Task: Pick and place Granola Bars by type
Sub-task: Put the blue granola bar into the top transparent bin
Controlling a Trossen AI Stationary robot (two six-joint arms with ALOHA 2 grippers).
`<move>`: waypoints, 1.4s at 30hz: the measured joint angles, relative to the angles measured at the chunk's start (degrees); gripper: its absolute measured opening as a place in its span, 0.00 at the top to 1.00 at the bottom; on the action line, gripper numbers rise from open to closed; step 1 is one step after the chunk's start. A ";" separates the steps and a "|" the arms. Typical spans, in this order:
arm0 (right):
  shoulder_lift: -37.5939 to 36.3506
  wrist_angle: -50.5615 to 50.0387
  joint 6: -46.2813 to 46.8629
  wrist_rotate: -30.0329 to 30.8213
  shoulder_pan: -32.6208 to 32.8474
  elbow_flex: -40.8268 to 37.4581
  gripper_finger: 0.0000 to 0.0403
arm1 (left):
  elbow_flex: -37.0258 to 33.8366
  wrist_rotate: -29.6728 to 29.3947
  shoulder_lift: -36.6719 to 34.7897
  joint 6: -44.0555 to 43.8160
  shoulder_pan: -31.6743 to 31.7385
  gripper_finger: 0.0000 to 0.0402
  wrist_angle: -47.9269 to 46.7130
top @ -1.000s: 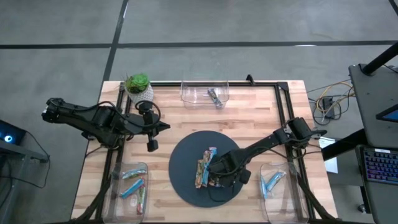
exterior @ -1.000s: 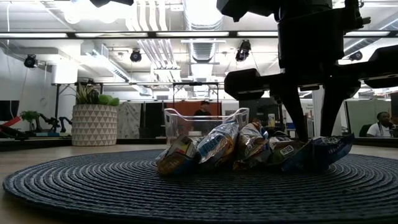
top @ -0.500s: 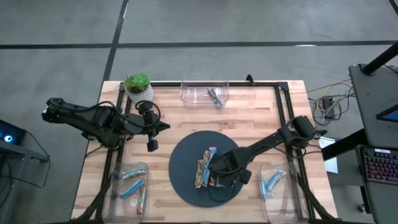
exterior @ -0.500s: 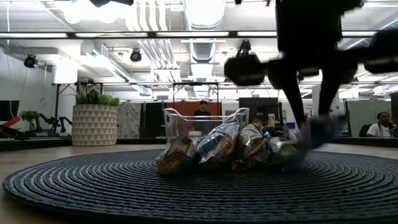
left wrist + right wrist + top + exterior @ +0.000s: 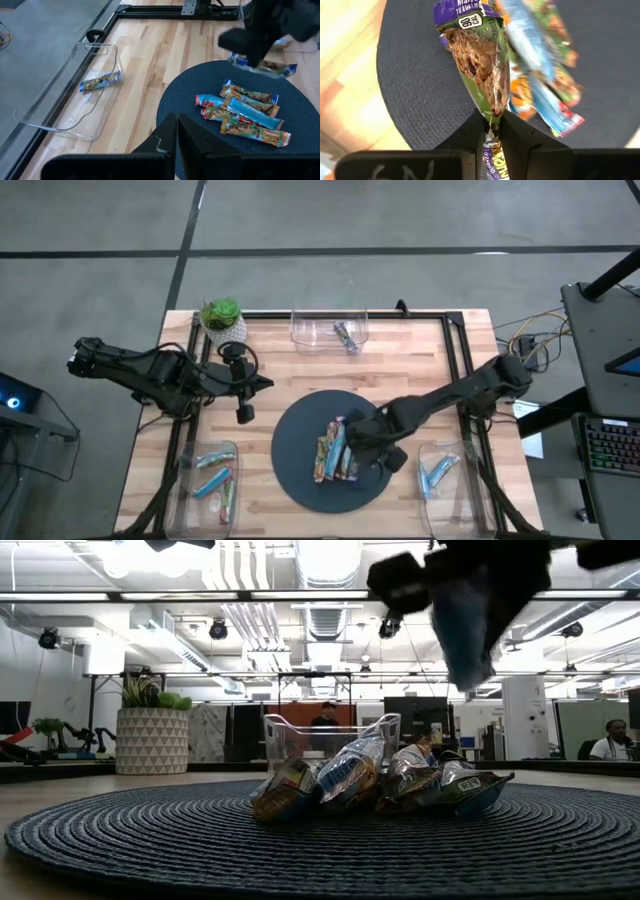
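Several granola bars [image 5: 333,452] lie in a small heap on the dark round mat [image 5: 300,480], seen also in the low view [image 5: 350,780] and the left wrist view [image 5: 245,112]. Above the heap's right side my right gripper [image 5: 366,440] is shut on one granola bar in a green and purple wrapper [image 5: 477,60], which shows blurred in the low view [image 5: 465,630]. My left gripper [image 5: 243,413] waits shut over the table's left half, its fingers [image 5: 176,131] holding nothing. My right gripper pinches the bar between its two fingers a little in from one end [image 5: 491,121]; a short piece of wrapper [image 5: 493,161] runs back between them. The fingers come from above, pointing steeply down, along the bar. The bar hangs below them, clear of the mat.
A clear bin [image 5: 330,330] at the far edge holds one bar [image 5: 346,336]. A bin at the near left [image 5: 208,480] holds several bars, and one at the near right [image 5: 440,475] holds blue ones. A potted plant [image 5: 222,317] stands at the far left.
My right gripper has risen from the mat and rolled its wrist, staying shut on the bar. The bar, which lay at the right end of the heap, is now lifted clear and hangs. The other bars have stayed where they were.
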 joint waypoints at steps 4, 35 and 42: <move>-3.09 -0.33 3.16 2.35 -2.38 0.02 0.88 | 0.00 0.01 0.00 0.00 -0.02 1.00 0.00; -19.35 0.34 9.62 4.19 -24.72 1.75 0.88 | 0.01 0.02 0.00 -0.09 -0.02 1.00 0.08; -19.37 0.19 12.41 4.04 -25.70 8.39 0.88 | 0.01 0.02 0.00 -0.14 -0.02 1.00 0.08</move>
